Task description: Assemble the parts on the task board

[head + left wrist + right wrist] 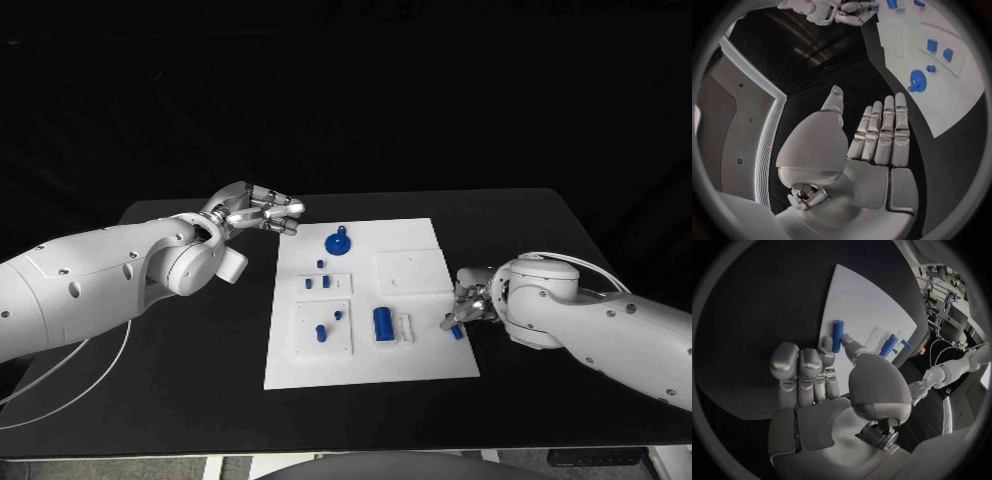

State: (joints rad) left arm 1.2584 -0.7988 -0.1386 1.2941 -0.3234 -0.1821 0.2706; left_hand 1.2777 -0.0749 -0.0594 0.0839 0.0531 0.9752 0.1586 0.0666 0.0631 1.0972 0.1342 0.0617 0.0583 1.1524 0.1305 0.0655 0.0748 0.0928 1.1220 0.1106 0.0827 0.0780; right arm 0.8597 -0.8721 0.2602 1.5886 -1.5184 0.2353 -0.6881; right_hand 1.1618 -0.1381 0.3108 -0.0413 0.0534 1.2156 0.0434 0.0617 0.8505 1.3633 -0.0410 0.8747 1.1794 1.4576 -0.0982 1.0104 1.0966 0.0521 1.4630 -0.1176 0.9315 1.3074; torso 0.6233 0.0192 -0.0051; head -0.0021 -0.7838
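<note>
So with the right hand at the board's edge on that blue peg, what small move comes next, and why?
Probably lift the blue peg clear of the task board: the right hand pinches it at the board's edge, not yet over any socket.

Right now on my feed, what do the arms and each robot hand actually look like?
Both arms are smooth white shells with rounded joints and small dark holes. The left robot hand and right robot hand are silver metal with segmented fingers and a domed thumb base. Thin white cables loop beside each arm.

The right hand (469, 305) hides part of the small blue peg (456, 330) in the head view.
</note>
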